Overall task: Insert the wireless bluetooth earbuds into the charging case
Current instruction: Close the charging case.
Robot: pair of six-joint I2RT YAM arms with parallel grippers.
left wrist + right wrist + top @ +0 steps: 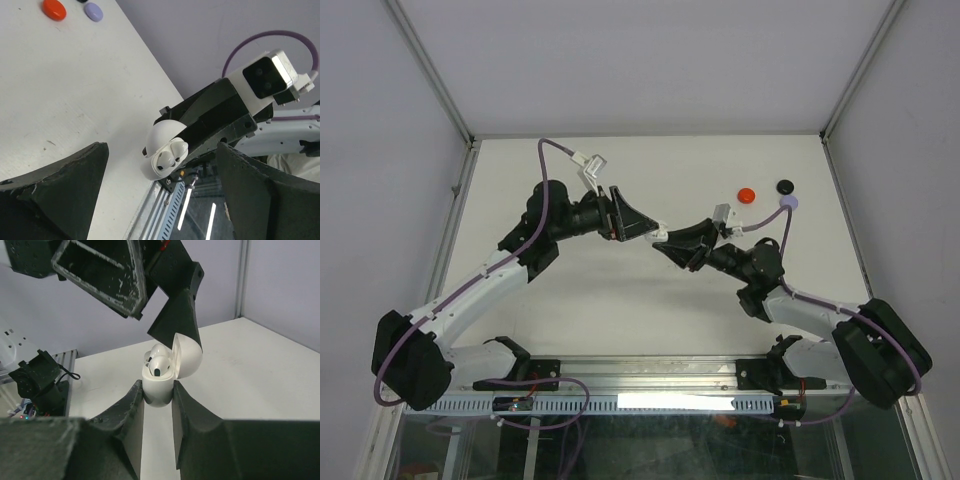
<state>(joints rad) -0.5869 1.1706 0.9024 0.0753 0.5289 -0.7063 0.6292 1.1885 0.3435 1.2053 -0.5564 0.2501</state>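
Note:
My right gripper (667, 243) is shut on the white charging case (660, 236) and holds it above the table's middle. In the right wrist view the case (159, 387) sits between the fingers, its lid (189, 357) open. Two white earbuds (160, 364) sit in its wells; they also show in the left wrist view (170, 157). My left gripper (642, 226) is open and empty, right by the case (161, 145). One of its fingers (179, 320) is just behind the lid; contact is unclear. Red (747, 194), black (785, 186) and lavender (790, 202) round pieces lie on the table.
The three round pieces lie at the back right, behind the right arm. The red (54, 9) and lavender (93, 11) ones show in the left wrist view. Walls enclose the white table (620, 300) on three sides. A metal rail (650, 400) runs along the near edge.

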